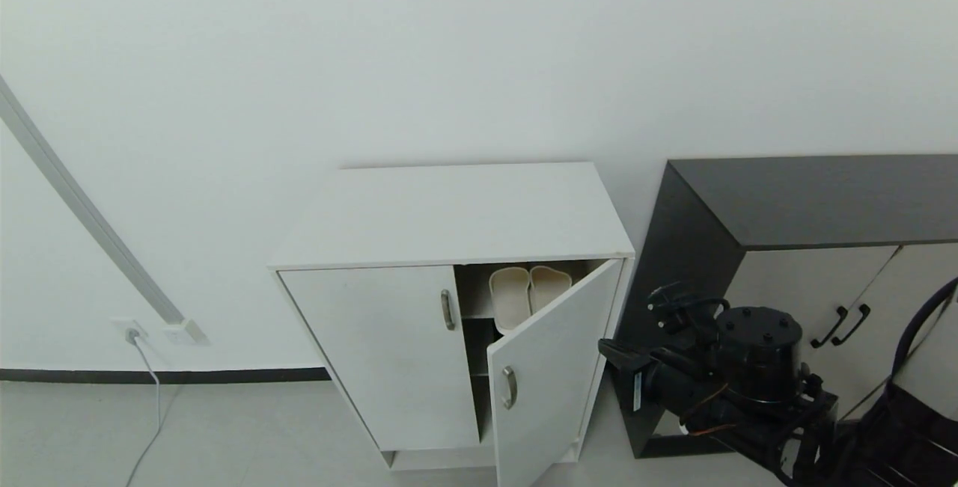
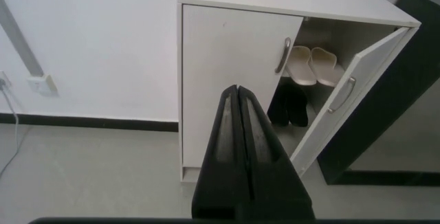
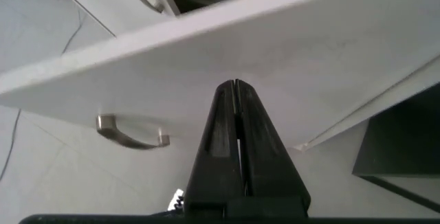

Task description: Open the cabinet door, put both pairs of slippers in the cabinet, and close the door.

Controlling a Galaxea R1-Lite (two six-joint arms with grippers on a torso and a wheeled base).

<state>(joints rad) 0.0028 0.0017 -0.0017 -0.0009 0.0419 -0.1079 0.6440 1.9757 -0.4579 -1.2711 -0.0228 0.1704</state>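
Head view: white cabinet at centre, its right door ajar, beige slippers on the top shelf. The right gripper sits at 4 o'clock, just beside the door, with a dark cabinet close at 3 o'clock and bare floor at 7.

Left wrist view: the left gripper is closed and empty; a dark pair sits on the shelf below the beige.

Right wrist view: closed fingers point at the door's face; the handle is near.

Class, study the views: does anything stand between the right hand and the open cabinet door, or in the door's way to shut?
Nothing visible does. The right hand sits close to the outer face of the open door. The beige slippers and dark slippers lie on shelves inside the cabinet.
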